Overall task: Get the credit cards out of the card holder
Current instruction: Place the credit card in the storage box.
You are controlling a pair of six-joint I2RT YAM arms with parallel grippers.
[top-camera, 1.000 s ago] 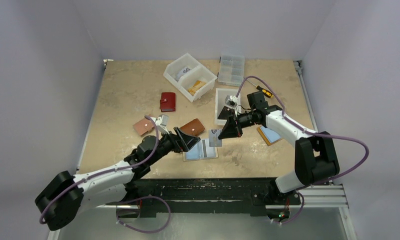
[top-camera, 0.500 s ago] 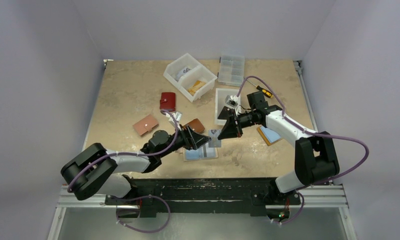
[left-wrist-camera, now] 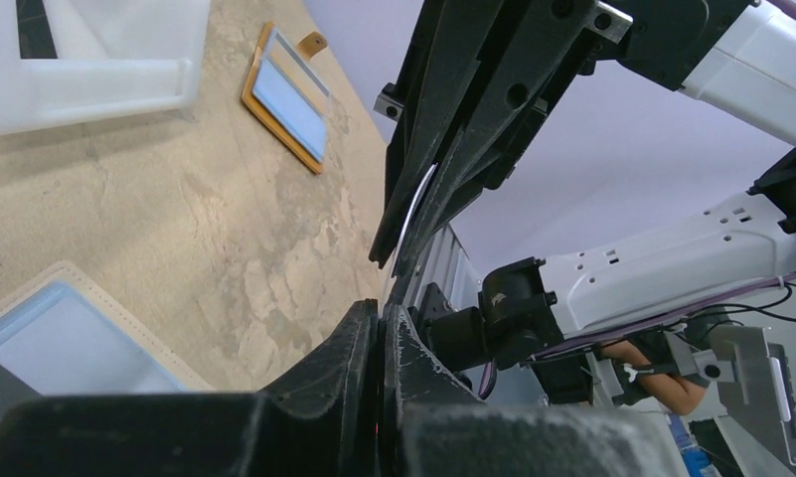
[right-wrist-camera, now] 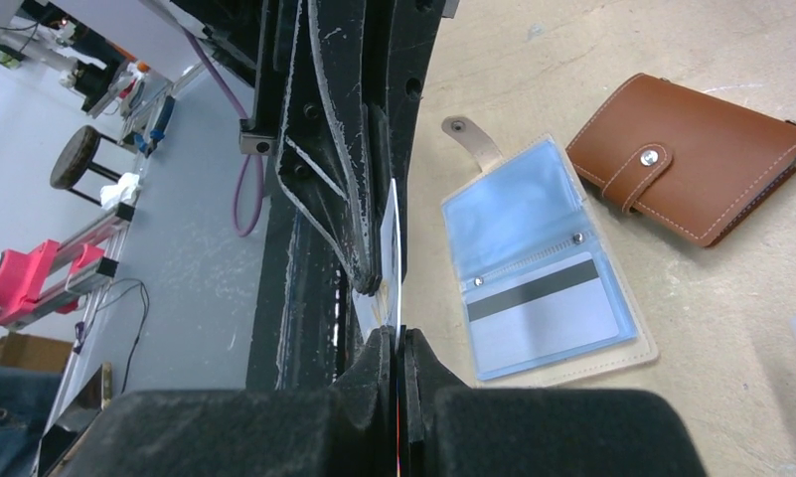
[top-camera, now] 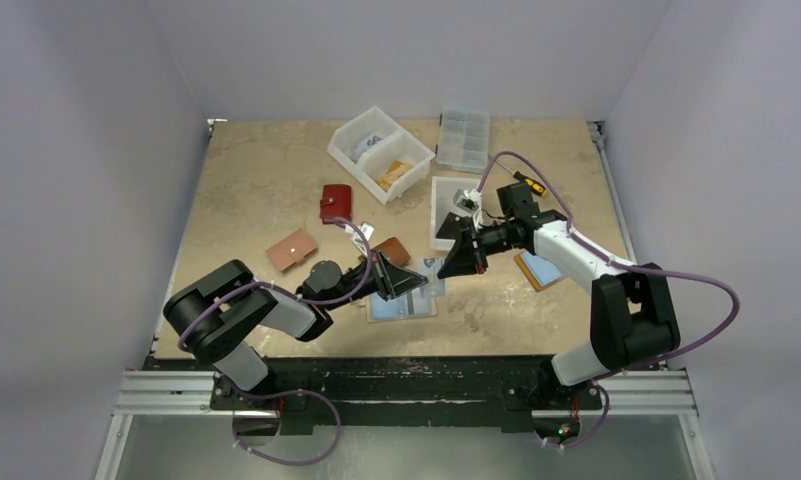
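Note:
One credit card (top-camera: 431, 268) hangs in the air between my two grippers, edge-on in both wrist views (right-wrist-camera: 394, 234) (left-wrist-camera: 416, 204). My right gripper (top-camera: 448, 266) (right-wrist-camera: 397, 338) is shut on one end of it. At the other end my left gripper (top-camera: 408, 282) (left-wrist-camera: 381, 313) is shut too, with the card's edge running into its closed fingers. Below them the card holder (top-camera: 401, 306) (right-wrist-camera: 543, 268) lies open on the table, with light blue sleeves. A grey card with a black stripe (right-wrist-camera: 545, 320) sits in one sleeve.
A brown wallet (top-camera: 388, 250) lies just behind the left gripper, a tan one (top-camera: 289, 250) and a red one (top-camera: 336, 203) further left. At the back stand a white bin (top-camera: 381, 150), a clear organizer (top-camera: 463, 138) and a white tray (top-camera: 454, 205). Another holder (top-camera: 538, 270) lies right.
My left arm has swung right and up to the card in the right gripper, and its jaws have gone from open to shut. The right arm has stayed put.

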